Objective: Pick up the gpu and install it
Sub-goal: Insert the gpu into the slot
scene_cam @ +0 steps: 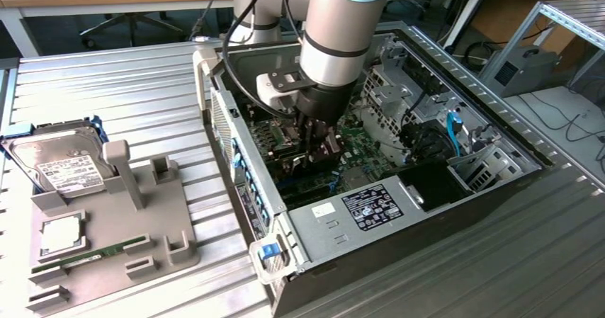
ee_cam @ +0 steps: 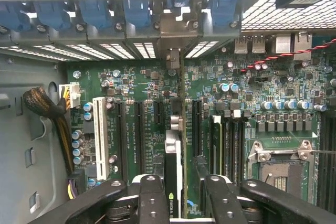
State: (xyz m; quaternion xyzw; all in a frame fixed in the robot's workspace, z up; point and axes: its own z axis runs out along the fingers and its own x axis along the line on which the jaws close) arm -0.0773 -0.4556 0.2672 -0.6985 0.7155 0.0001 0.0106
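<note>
My gripper [scene_cam: 318, 146] is down inside the open computer case [scene_cam: 492, 137], over the green motherboard [scene_cam: 355, 144]. In the wrist view the gpu [ee_cam: 175, 153] stands edge-on between my two black fingers [ee_cam: 152, 198], and the gripper [ee_cam: 181, 200] is part open around it. The card runs along the motherboard [ee_cam: 142, 85] between the black expansion slots [ee_cam: 139, 135]. Its silver bracket [ee_cam: 173, 32] reaches the rear slot openings beside the blue clips [ee_cam: 139, 11]. Whether the card's edge is seated in a slot cannot be told.
Outside the case, at the exterior view's left, a grey fixture [scene_cam: 113, 219] holds a hard drive [scene_cam: 61, 163], a CPU [scene_cam: 61, 234] and a RAM stick [scene_cam: 90, 254]. Inside the case are a CPU socket [ee_cam: 278, 166], a white slot [ee_cam: 100, 137], a cable bundle [ee_cam: 42, 103] and a blue cable [scene_cam: 454, 134].
</note>
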